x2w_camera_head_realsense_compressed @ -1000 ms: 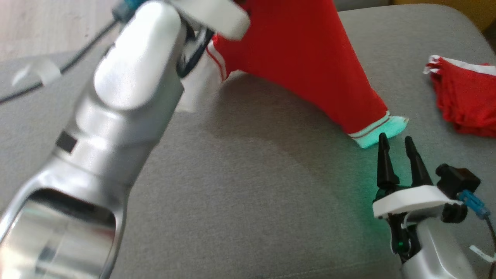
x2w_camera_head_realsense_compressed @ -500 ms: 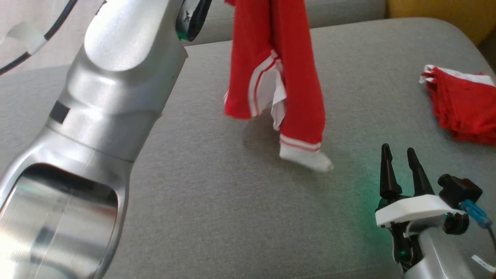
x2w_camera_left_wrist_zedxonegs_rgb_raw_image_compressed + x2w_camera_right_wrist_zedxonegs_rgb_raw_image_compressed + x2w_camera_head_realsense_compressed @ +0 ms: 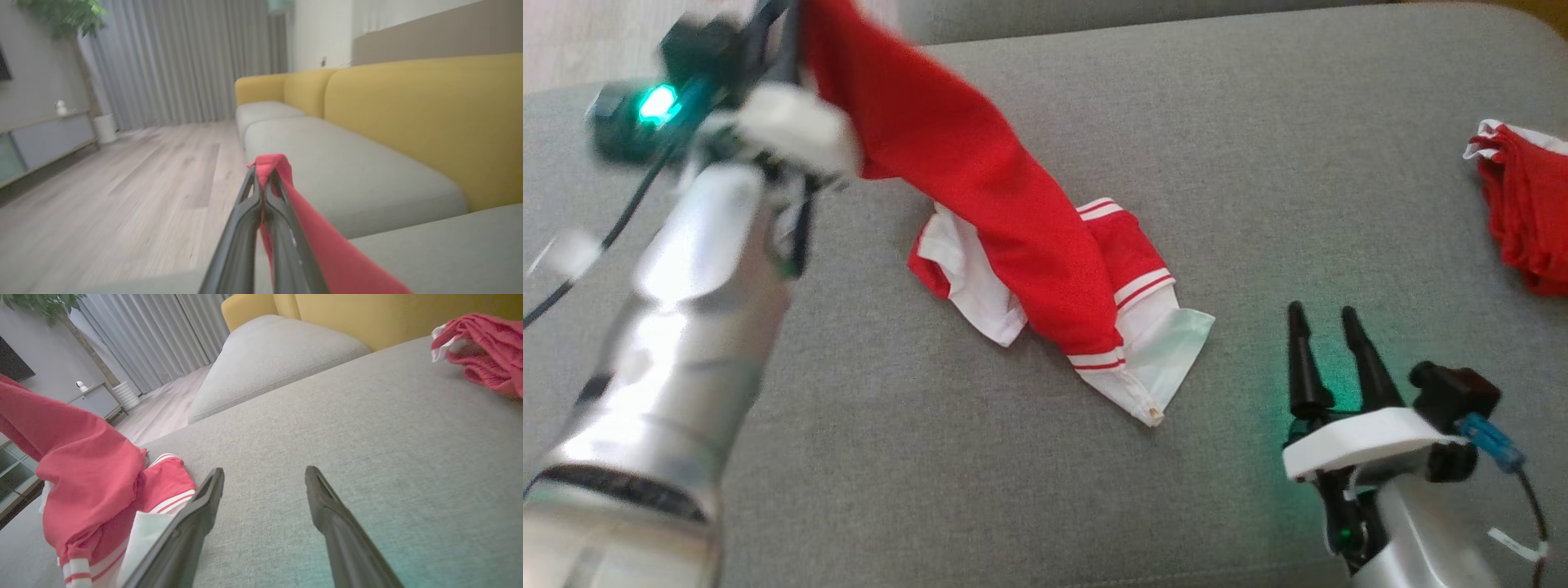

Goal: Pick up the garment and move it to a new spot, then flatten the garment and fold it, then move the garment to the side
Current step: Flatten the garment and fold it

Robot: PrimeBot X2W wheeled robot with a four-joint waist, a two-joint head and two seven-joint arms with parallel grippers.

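Now grips the garment (image 3: 1013, 237) by one bunched red end in the left gripper (image 3: 261, 174), jaws pressed tight together on the cloth, red tuft poking past the tips; holds that end up off the grey cushion (image 3: 1258, 147) at the upper left of the head view; lets the rest slope down and right as a long red band; lands the lower part in a heap on the cushion near the middle: red folds, white lining, white cuffs with red stripes, one white corner pointing toward the right gripper (image 3: 1321, 312); sets the right gripper at the lower right of the head view, fingers (image 3: 1300, 359) pointing up, jaws spread wide with nothing between them; sits near that white corner but apart from it; stays above the cushion, not touching it; puts the garment at the lower left of the right wrist view, one finger overlapping the white cloth there, contact unclear; blurs the left arm (image 3: 686, 327) in the head view, green light (image 3: 658, 104) lit by the wrist; has a second red pile (image 3: 1523, 204) with white trim at the far right edge of the cushion, well apart from the garment; shows behind, in the left wrist view, a yellow backrest (image 3: 408, 122), another grey seat (image 3: 347, 163), a pale wooden floor (image 3: 122, 196), grey curtains (image 3: 184, 61), a plant (image 3: 61, 16) and a low cabinet (image 3: 49, 139).
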